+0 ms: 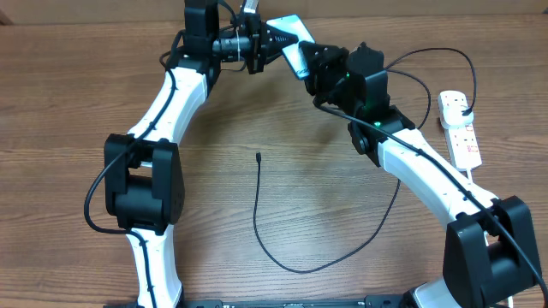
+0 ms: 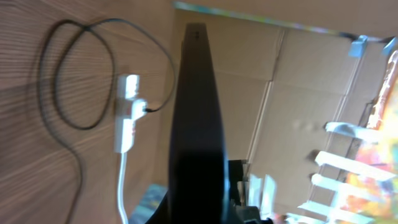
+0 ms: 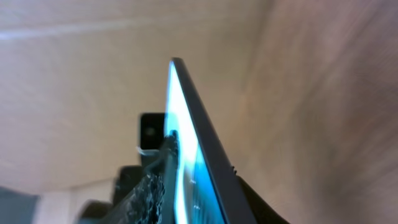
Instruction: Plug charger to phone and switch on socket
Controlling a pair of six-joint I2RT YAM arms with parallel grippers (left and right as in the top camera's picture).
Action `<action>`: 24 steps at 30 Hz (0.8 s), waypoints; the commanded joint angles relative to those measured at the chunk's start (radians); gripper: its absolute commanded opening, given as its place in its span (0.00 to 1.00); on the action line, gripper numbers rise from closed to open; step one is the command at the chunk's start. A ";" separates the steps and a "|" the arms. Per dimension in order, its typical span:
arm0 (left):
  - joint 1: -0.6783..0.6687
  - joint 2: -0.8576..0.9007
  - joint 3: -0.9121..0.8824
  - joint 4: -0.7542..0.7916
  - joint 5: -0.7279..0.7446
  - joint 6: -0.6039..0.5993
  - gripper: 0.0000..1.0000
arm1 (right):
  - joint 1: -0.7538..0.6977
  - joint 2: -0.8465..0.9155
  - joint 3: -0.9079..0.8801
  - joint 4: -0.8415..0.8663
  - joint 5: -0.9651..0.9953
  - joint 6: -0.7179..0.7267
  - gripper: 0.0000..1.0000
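Left gripper [image 1: 272, 40] is clamping tight on the phone [image 1: 289, 27], holding it on edge, up off the table [image 1: 86, 94]. Right gripper [image 1: 310, 67] is sitting at the phone's opposite long side with a pad on each face. We're not able to tell whether it's gripping or just flanking.

We're reading this as positioning the phone between the two arms ahead of plug-in; nothing is going into it yet.

The phone's long axis is running crosswise between the two grippers, with the screen tilting upward. We're not seeing which end carries the port.

Next, we're expecting one arm to have sole hold while the other goes down for the charger [image 1: 258, 159]. Its tip is lying loose on the table, well to the near side of both grippers and pointing up at them.

The socket [image 1: 461, 130] is lying well out past the right gripper, with a black plug apparently seated. We're not making out the switch state.
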 commanded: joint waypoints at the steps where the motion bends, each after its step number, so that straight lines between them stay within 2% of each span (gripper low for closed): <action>1: 0.078 -0.004 0.010 -0.150 0.006 0.327 0.04 | -0.021 -0.042 0.033 -0.033 -0.001 -0.192 0.38; 5: 0.135 -0.004 0.010 -0.320 0.039 0.515 0.04 | -0.053 -0.042 0.033 -0.182 -0.132 -0.389 0.47; 11: 0.212 -0.004 0.010 -0.400 0.112 0.631 0.04 | -0.062 -0.042 0.033 -0.381 -0.234 -0.623 0.59; 16: 0.237 -0.004 0.010 -0.400 0.193 0.628 0.05 | -0.023 -0.041 0.033 -0.570 -0.244 -0.774 0.61; 24: 0.237 -0.004 0.010 -0.399 0.200 0.514 0.04 | 0.079 -0.017 0.032 -0.738 -0.166 -0.810 0.61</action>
